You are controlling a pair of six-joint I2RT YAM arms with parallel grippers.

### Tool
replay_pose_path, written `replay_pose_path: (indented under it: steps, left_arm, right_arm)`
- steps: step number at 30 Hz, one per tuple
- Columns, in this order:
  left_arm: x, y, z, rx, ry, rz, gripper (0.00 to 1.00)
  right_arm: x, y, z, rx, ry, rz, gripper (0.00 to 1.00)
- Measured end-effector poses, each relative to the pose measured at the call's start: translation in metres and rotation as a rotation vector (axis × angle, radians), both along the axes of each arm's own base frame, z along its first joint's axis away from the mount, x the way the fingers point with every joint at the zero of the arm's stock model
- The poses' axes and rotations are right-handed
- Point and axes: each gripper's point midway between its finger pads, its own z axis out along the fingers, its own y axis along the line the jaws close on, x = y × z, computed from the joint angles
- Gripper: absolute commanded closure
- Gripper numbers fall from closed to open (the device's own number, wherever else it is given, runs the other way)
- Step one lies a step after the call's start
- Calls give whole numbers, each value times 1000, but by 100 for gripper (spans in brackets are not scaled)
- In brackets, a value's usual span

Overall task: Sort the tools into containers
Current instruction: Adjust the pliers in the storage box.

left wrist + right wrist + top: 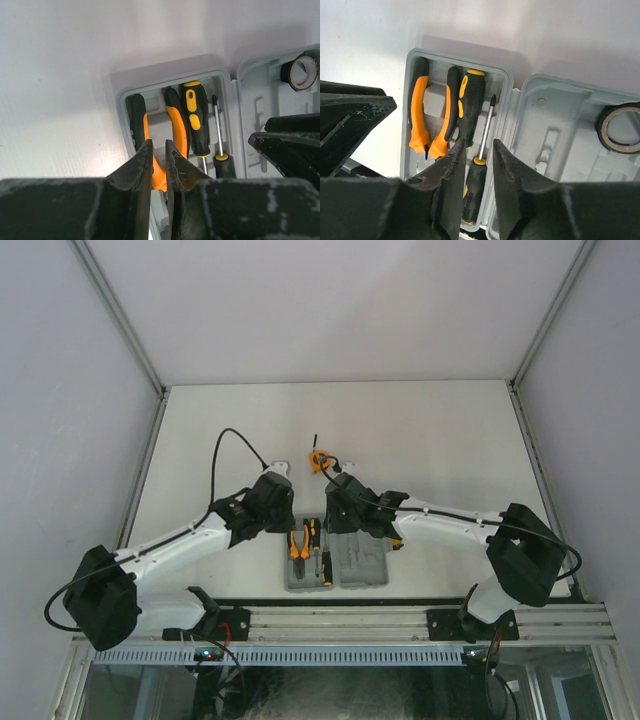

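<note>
Hovering above the open grey tool case, the right gripper has its fingers a moderate gap apart and grips nothing; the slim screwdriver shows through the gap, lying in the case below. The left gripper hangs over the same case with its fingers only narrowly parted, also empty, and an orange handle of the pliers shows behind the slit.

In the case's left half the orange-handled pliers lie against the outer wall. Just beside them, toward the hinge, is the thick black-and-orange screwdriver. The slim screwdriver lies next to that one, closest to the hinge and pointing the opposite way. In the case's right half a roll of dark tape sits in a moulded recess near the far outer corner, and the other recesses that can be seen hold nothing.

From the top camera, both arms bend inward over the case, which lies on the white table at its near edge. The round orange tape measure rests on the table beyond the case's far side, apart from it.
</note>
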Motion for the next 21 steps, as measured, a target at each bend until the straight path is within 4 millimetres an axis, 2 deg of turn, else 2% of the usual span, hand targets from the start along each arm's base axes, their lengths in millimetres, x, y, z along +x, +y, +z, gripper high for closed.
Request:
replay_pose_path:
  steps: [5,21]
  left_arm:
    - [-8,-3,-6,-2,24,-10,84]
    - [-20,0,-31,61,87,-25,88]
  right_arm:
    - [-3,5,0,11,13,14,85]
    - [-17,49,-25,129,156,92,90]
